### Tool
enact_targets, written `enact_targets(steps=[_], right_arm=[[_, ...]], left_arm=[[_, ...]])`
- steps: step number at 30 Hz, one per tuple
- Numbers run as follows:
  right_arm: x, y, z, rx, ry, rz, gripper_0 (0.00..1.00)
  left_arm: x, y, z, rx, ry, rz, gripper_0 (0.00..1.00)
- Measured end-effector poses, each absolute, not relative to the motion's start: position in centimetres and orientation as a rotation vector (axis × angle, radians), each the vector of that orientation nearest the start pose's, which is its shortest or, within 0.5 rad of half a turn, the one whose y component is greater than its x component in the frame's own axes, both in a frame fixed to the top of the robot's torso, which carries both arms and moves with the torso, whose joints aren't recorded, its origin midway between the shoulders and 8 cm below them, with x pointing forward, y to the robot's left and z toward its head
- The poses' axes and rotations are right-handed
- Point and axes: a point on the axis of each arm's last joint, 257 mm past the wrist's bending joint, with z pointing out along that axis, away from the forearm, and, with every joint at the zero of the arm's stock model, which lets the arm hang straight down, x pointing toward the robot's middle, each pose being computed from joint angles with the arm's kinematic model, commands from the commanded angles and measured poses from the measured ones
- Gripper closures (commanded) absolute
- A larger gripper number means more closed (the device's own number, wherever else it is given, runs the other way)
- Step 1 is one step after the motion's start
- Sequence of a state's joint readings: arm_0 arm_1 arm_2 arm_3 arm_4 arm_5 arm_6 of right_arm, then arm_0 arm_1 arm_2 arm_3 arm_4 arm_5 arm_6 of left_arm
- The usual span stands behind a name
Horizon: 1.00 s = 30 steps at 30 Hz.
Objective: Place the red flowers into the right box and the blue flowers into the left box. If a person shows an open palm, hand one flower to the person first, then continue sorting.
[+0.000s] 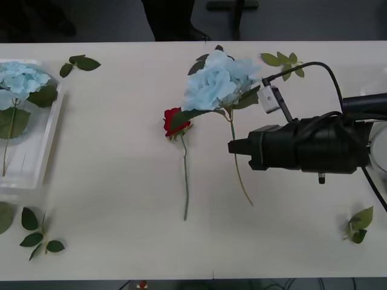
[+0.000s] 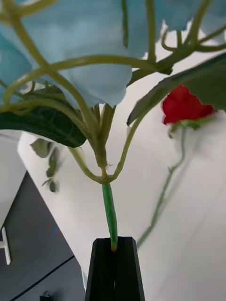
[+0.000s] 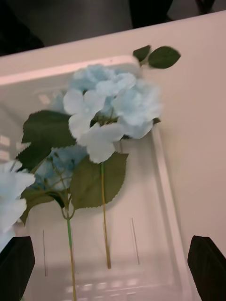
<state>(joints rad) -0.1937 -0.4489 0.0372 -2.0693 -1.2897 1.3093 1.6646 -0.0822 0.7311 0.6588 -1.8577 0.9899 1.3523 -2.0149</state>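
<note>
While the right gripper (image 2: pixel 114 244) pinches a blue flower's (image 1: pixel 219 81) stem between clenched fingers (the red flower (image 1: pixel 175 122) lies just beyond them), the thin stem could slip. The left gripper (image 3: pixel 113 265), fingers spread, hovers over the left box (image 3: pixel 165 188).

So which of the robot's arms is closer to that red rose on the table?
The right. Its gripper sits just beside the red rose, jaws shut on a blue flower stem. The left gripper hovers over the left box.

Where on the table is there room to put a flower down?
Bare tabletop lies between the left box and the red flower, and along the near edge below both stems. It is crowded around the blue flower, held by the right hand.
</note>
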Motion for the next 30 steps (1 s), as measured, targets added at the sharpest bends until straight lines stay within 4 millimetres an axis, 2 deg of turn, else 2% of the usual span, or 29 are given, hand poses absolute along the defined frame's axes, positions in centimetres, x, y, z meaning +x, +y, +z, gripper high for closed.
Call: enact_targets(steps=[1, 3, 5, 10, 14, 19, 24, 30], right_arm=[[39.0, -5.5, -14.2, -0.686, 2.079, 1.066, 1.00], [38.6, -4.7, -12.3, -0.729, 2.008, 1.146, 1.00], [38.7, -4.1, -10.5, -0.727, 1.953, 1.231, 1.00], [39.7, -3.1, -7.2, -0.707, 1.839, 1.351, 1.00], [39.8, -2.4, -5.2, -0.710, 1.789, 1.435, 1.00], [40.4, -2.3, -4.6, -0.710, 1.780, 1.447, 1.00], [40.5, -2.3, -4.6, -0.707, 1.782, 1.448, 1.00], [40.5, -2.3, -4.6, -0.707, 1.782, 1.448, 1.00]], left_arm=[[45.2, 47.8, -9.4, 0.268, 2.128, 0.068, 0.00], [45.4, 45.2, -8.2, 0.306, 2.092, 0.013, 0.00], [45.9, 42.1, -7.4, 0.292, 2.052, -0.113, 0.00], [46.4, 36.0, -7.4, 0.317, 2.012, -0.348, 0.00], [45.2, 30.8, -7.6, 0.386, 1.991, -0.559, 0.00], [42.9, 24.6, -7.3, 0.472, 1.909, -0.828, 0.00], [40.3, 19.2, -7.0, 0.628, 1.740, -1.006, 0.00], [38.5, 12.7, -8.0, 0.681, 1.633, -1.190, 0.00]])
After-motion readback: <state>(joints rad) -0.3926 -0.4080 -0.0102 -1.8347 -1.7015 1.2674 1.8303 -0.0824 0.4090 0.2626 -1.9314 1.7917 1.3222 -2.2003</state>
